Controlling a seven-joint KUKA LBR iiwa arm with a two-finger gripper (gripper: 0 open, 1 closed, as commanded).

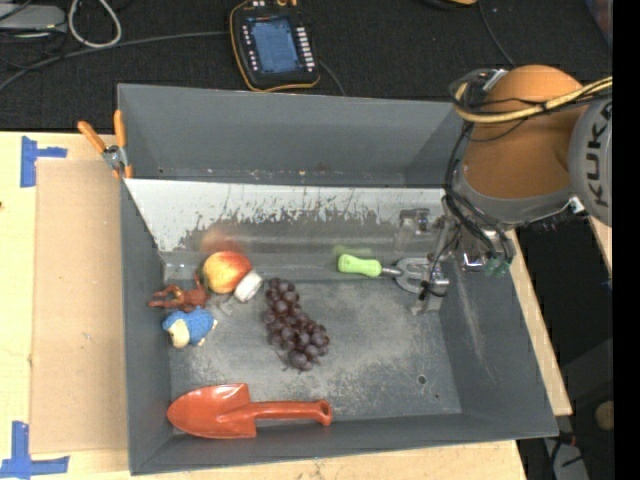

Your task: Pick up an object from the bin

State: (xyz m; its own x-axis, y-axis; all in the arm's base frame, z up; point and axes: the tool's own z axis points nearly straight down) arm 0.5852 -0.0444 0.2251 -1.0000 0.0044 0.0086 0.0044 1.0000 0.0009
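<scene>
**Gripper hanging by the green-handled tool**

The gripper [430,286] is hanging low at the right side of the bin [300,148], just beside the shiny end of the green-handled tool [360,265]. I cannot tell if it is wide or narrow. I am thinking it should be going straight down and squeezing softly.

Lying around are one apple [227,271], one bunch of purple grapes [293,330], one orange shovel [245,413], one blue toy [190,326] and one brown toy [177,296].

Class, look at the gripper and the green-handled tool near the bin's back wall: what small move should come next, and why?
Probably a short shift toward the view's left, onto the green-handled tool. The gripper sits at that tool's metal end, off its middle; the grapes and the orange shovel lie farther away.
</scene>
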